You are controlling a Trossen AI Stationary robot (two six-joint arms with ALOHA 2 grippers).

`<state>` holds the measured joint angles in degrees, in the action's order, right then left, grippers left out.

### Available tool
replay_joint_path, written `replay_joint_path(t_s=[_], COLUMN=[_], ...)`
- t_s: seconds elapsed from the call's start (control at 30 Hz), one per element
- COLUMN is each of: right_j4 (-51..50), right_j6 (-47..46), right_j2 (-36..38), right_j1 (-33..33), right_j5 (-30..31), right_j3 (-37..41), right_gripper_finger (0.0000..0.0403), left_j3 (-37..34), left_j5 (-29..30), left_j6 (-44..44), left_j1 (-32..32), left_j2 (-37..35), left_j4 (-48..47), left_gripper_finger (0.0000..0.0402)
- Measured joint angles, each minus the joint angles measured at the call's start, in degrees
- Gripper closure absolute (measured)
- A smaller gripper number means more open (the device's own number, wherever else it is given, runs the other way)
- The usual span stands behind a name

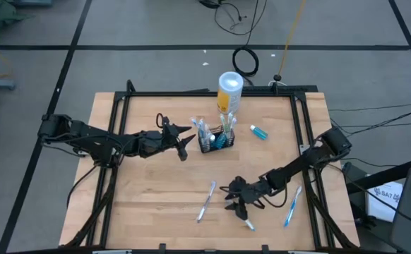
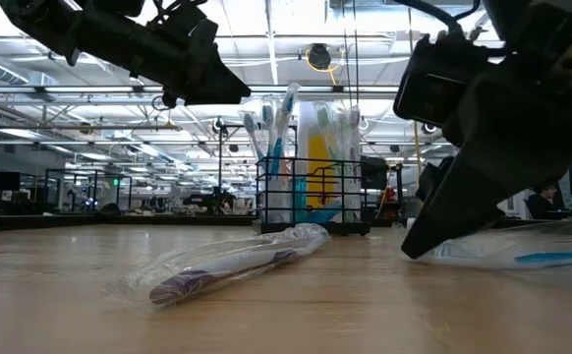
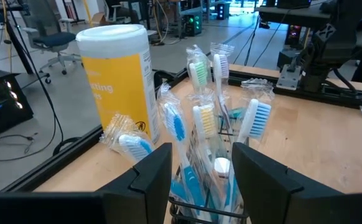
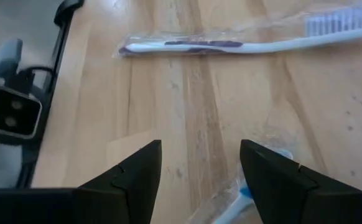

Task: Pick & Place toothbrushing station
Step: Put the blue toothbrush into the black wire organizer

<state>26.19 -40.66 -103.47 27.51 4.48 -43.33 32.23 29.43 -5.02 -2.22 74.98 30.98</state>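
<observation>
The toothbrushing station (image 1: 216, 143), a small black wire basket (image 2: 276, 202), stands at the table's middle far part with several wrapped toothbrushes (image 3: 199, 74) upright in it. My left gripper (image 1: 186, 146) hovers open just left of it, with the brushes showing beyond its fingers (image 3: 150, 180). My right gripper (image 1: 238, 203) is open and low over the near right of the table. Its fingers (image 4: 137, 168) stand on either side of a wrapped blue toothbrush's end (image 4: 246, 199). A wrapped purple-and-white toothbrush (image 1: 205, 201) lies flat on the wood to its left.
A white-and-yellow canister (image 1: 230, 92) stands just behind the basket. A small blue item (image 1: 258, 132) lies right of the basket. Another wrapped blue toothbrush (image 1: 292, 206) lies near the right rail. A black frame (image 1: 114, 141) borders the wooden table.
</observation>
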Motion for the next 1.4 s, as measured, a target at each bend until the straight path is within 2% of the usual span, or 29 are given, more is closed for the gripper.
replay_joint_path(t_s=[0.13, 0.27, 0.6, 0.67, 0.87, 1.13, 1.27, 1.4], right_j4=[-0.25, -0.73, -1.44, -1.81, -1.61, -4.95, -8.03, -13.31], right_j6=[7.53, 10.33, 10.00, 10.05, 14.89, 19.93, 13.37, 5.50], right_j2=[-0.23, -0.12, 0.04, 0.94, 7.98, 19.61, 20.97, 18.64], right_j1=[0.00, -0.71, -2.86, -3.43, -5.13, -4.91, -2.91, -0.66], right_j5=[-0.01, -0.07, -0.19, -0.29, 0.09, 4.53, 4.34, 5.90], right_j3=[0.00, 0.02, 0.12, 0.22, 0.22, 0.22, 0.21, 0.20], right_gripper_finger=[0.0196, 0.0226, 0.0383, 0.0397, 0.0400, 0.0397, 0.0368, 0.0311], left_j3=[0.00, 0.00, 0.00, 0.00, 0.00, 0.00, 0.00, 0.00], left_j5=[-0.43, -1.01, -1.06, -1.09, -1.11, -1.11, -1.11, -1.11], left_j6=[0.00, 0.00, -1.53, -1.53, -1.79, -1.73, -1.72, -1.70], left_j1=[0.00, -0.02, -0.04, -0.04, -0.04, -0.04, -0.04, -0.04], left_j2=[0.00, 0.00, 0.00, 0.00, 0.00, 0.00, 0.00, 0.00], left_j4=[0.00, 0.03, 0.07, 0.07, 0.07, 0.09, 0.09, 0.07], left_gripper_finger=[0.0227, 0.0227, 0.0227, 0.0227, 0.0227, 0.0227, 0.0227, 0.0227])
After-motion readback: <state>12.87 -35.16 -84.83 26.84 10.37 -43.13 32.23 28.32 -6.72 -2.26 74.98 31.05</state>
